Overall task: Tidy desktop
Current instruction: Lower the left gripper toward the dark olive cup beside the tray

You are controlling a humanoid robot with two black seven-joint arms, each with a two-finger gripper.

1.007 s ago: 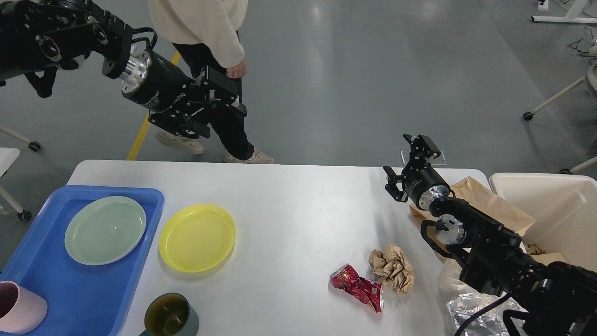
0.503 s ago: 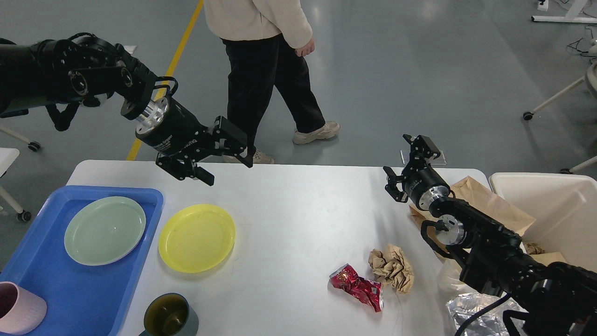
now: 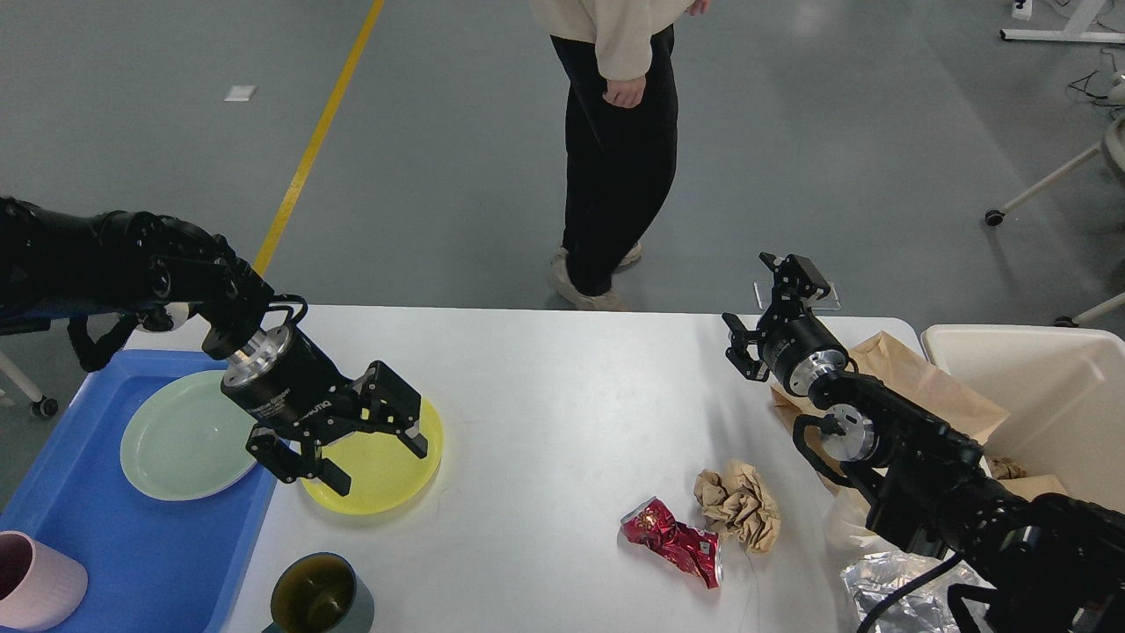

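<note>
The white desktop (image 3: pixel 562 396) fills the lower view. A yellow plate (image 3: pixel 391 470) lies on it left of centre. My left gripper (image 3: pixel 373 462) is open well above that plate, one finger at its near left edge, the other over its far right part. A crushed red can (image 3: pixel 675 540) and a crumpled brown paper ball (image 3: pixel 740 503) lie right of centre. My right gripper (image 3: pixel 763 309) is open and empty near the table's far right edge.
A blue tray (image 3: pixel 132 545) at the left holds a pale green plate (image 3: pixel 180 435) and a pink cup (image 3: pixel 35 591). A dark cup (image 3: pixel 321 598) stands at the front edge. Brown paper (image 3: pixel 923 382), foil (image 3: pixel 905 593) and a cream bin (image 3: pixel 1046 396) are right. A person (image 3: pixel 615 149) stands behind the table.
My left arm has come down and towards me, from above the floor to well above the yellow plate. The person has walked to the right. The right arm has not moved.
</note>
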